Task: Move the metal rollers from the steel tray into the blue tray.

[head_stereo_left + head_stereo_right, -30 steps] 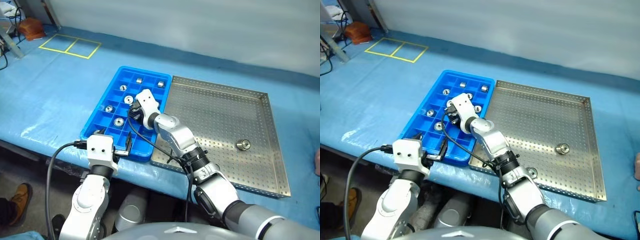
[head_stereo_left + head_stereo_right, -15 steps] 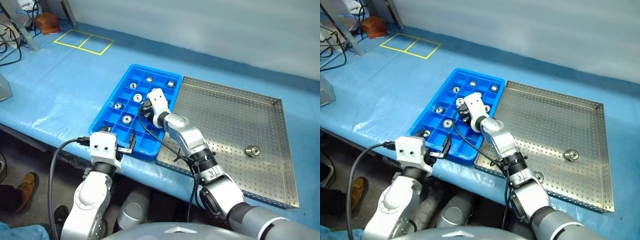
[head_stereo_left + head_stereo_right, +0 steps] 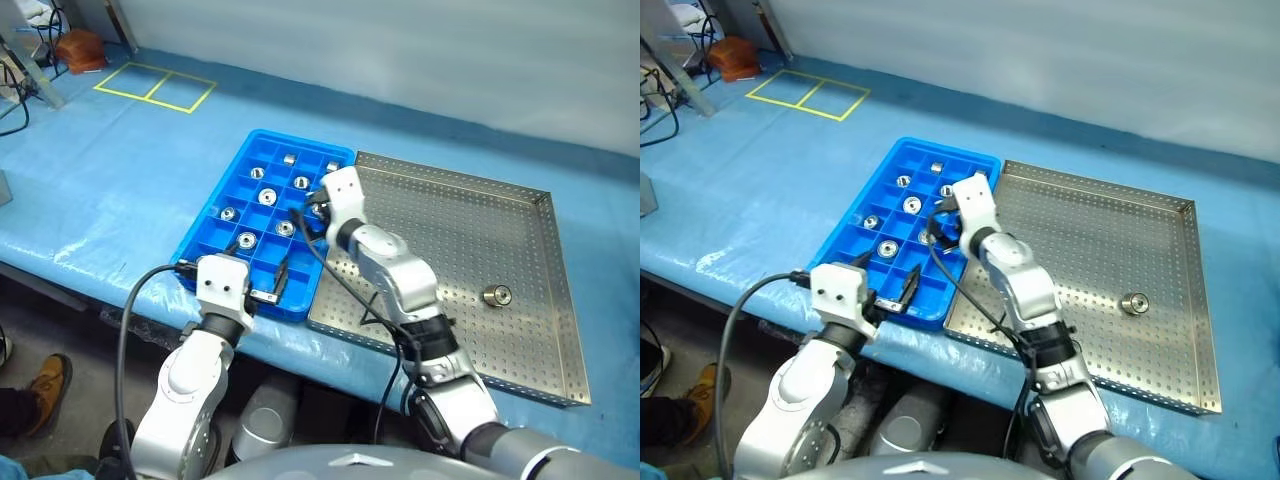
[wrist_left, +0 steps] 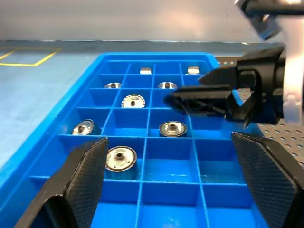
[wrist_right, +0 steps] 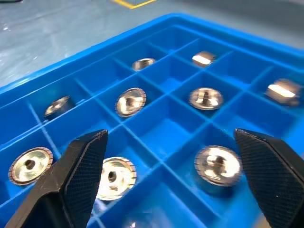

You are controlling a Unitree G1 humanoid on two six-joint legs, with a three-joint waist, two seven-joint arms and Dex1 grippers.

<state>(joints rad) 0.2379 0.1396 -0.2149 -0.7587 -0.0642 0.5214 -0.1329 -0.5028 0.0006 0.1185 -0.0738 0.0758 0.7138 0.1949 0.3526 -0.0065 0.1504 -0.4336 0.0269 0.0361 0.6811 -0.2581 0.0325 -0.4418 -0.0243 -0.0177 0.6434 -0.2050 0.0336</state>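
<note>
Blue tray (image 3: 222, 231) partly hidden by right pincer (image 3: 308, 212).

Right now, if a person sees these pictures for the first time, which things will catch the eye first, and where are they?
The bright blue tray stands out first on the blue-covered table, with shiny metal rollers sitting in several of its square compartments. Beside it, on the robot's right, lies the large steel tray, with one visible roller on its perforated floor. The right end effector hangs open over the blue tray's edge nearest the steel tray.
</note>
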